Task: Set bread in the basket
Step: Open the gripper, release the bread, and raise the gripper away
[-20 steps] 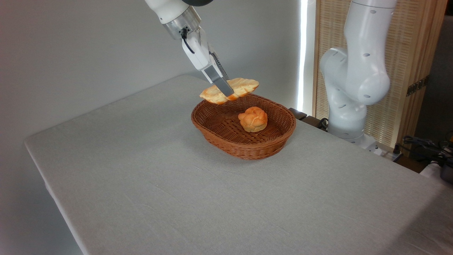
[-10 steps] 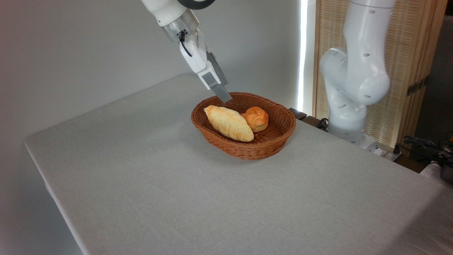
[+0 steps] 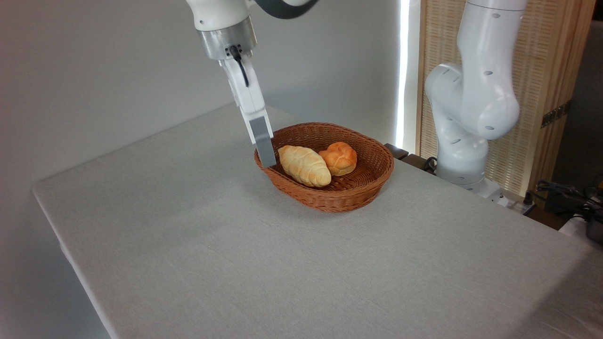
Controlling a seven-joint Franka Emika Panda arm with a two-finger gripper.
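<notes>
Gripper (image 3: 265, 157) first: it hangs at the basket's left rim, holding nothing. Only one gray finger shows side-on from this camera, so I honestly can't tell if the fingers are spread or pressed together.

Going big to small from there, with the basket as the landmark:

- table (image 3: 235, 245): one, gray cloth, everything sits on it. The arm's white base stands off to the basket's right.
- basket (image 3: 351, 195): one, oval brown wicker, shallow.
- bread (image 3: 304, 165): one long pale golden loaf, lying inside the basket on its left half, angled from the back-left rim toward the front. So as far as I can judge, the task looks done.
- bun (image 3: 339, 157): one small round orange-brown knot, also inside the basket, touching the bread's right side.

Handling guess: the bread looks light and probably a bit squashy, or else a stiff foam prop, hard to say. The surface seems matte with shallow ridges, so not slippery. If it ever needs regrabbing, I'd pinch across the narrow middle, not the tapered ends, and come in from the side away from the bun so nothing gets knocked.
</notes>
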